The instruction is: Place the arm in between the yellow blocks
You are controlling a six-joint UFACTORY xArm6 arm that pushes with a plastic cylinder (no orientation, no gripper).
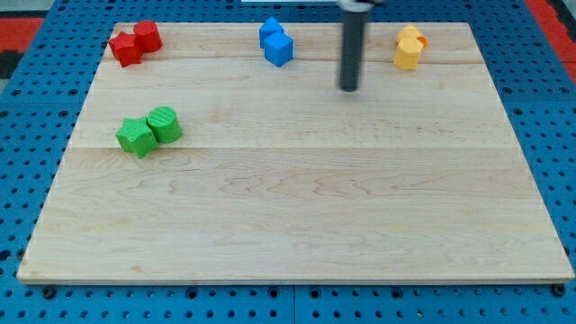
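Two yellow blocks stand touching at the view's top right: an upper one (411,38) and a lower one (406,56); their shapes are hard to make out. My tip (348,88) is at the end of the dark rod, which comes down from the top edge. The tip rests on the wooden board (297,207), to the left of and slightly below the yellow pair, with a clear gap between them. It touches no block.
Two blue blocks (276,42) sit touching at top centre, left of the rod. A red star block (125,48) and a red cylinder (147,36) are at top left. A green star block (136,137) and a green cylinder (165,124) are at the left.
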